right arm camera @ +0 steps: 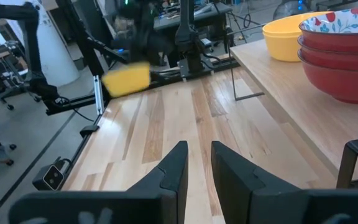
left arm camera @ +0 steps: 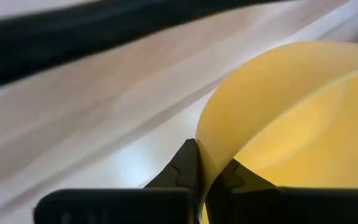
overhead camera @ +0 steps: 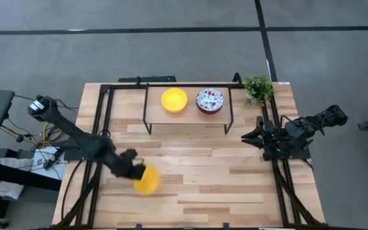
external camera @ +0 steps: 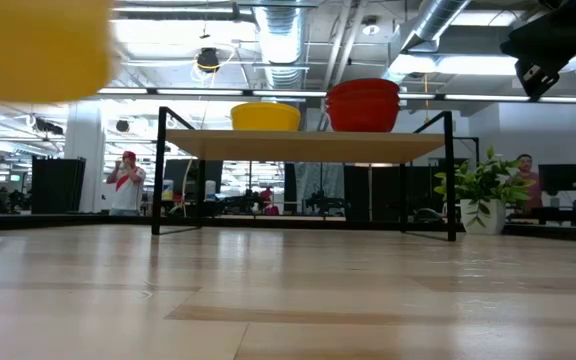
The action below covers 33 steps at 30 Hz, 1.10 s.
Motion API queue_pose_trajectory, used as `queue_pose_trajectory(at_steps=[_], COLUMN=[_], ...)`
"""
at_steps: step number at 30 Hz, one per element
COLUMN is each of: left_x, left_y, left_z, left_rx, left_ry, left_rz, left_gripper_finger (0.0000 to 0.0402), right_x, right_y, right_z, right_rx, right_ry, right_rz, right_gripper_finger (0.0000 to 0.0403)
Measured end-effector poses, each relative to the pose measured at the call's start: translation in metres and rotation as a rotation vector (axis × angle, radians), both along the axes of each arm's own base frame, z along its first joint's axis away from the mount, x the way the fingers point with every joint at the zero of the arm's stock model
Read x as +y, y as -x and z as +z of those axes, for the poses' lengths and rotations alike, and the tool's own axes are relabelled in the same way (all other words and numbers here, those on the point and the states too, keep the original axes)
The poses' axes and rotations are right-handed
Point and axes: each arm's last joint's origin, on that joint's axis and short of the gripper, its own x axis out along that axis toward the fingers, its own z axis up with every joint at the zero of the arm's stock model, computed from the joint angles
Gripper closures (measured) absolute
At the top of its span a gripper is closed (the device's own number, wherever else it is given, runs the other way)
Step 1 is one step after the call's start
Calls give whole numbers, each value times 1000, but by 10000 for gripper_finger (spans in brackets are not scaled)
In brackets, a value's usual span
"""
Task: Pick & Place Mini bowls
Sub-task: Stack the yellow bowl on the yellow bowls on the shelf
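A yellow mini bowl (overhead camera: 147,181) hangs clear of the table at the near left, with my left gripper (overhead camera: 136,171) shut on it. It shows high above the tabletop in the low view (external camera: 28,45) and in the right wrist view (right arm camera: 127,79). On the raised shelf (overhead camera: 187,119) at the far side rest yellow mini bowls (overhead camera: 174,100) and a stack of floral mini bowls, red outside (overhead camera: 209,100). My right gripper (overhead camera: 251,137) waits at the right, fingers (right arm camera: 199,160) slightly open, nothing between them. My left gripper pinches the yellow bowl's wall at the rim (left arm camera: 209,138), one finger (left arm camera: 184,168) outside the bowl and the other (left arm camera: 241,177) inside it. The fingers slant down toward the table's right. The bowl is lifted clear of the table.
A small green plant (overhead camera: 259,88) stands at the far right corner beside the shelf. The shelf's black legs (external camera: 158,170) stand on the table's far half. People show in the room behind the table (external camera: 126,185).
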Motion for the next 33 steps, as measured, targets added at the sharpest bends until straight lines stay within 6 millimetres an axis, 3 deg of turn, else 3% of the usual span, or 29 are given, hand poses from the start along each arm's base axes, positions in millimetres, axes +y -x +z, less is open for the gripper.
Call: queue_pose_trajectory(at_steps=[7, 15, 22, 26, 33], left_x=[40, 97, 148, 175, 228], left_y=[-9, -30, -36, -46, -77], left_z=[49, 96, 143, 152, 145], left_rx=[-314, -486, -590, -576, -502], left_ry=[-139, -355, -509, -571, -506], left_rz=[163, 256, 322, 338, 319], left_gripper_finger=[398, 398, 399, 399, 399], right_x=[0, 0, 0, 0, 0], right_y=[0, 0, 0, 0, 0], right_z=[0, 0, 0, 0, 0], right_rx=[1, 2, 1, 2, 1], right_ry=[1, 1, 0, 0, -2], right_rz=[0, 1, 1, 1, 1], right_gripper_finger=[342, 342, 342, 342, 342])
